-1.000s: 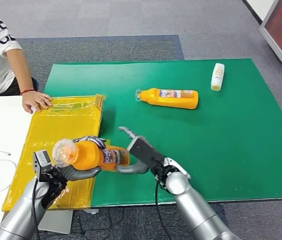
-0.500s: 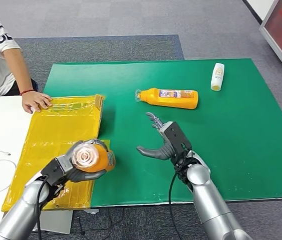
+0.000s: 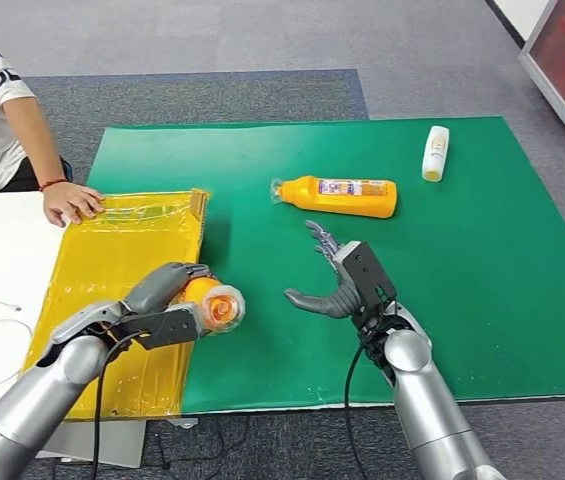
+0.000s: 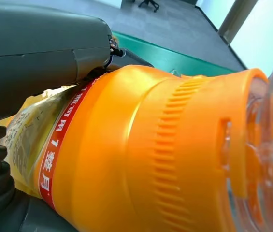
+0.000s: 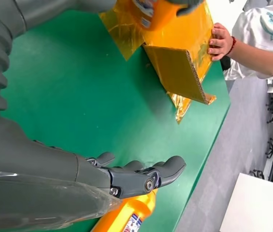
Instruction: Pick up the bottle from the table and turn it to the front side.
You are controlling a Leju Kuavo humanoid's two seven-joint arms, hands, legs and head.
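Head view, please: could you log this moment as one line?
left robot hand: holds orange bottle | right robot hand: open, empty | second orange bottle: lying on green mat

Orange bottle [image 3: 207, 303] gripped, clear cap forward.

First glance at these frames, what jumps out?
The orange bottle gripped in the left hand, cap end pointing toward the camera, over the edge of the yellow wrapped board. Then the right hand, fingers spread and holding nothing, above the green mat. Behind it a second orange bottle lies on its side on the mat, with a small white bottle near the far right corner.
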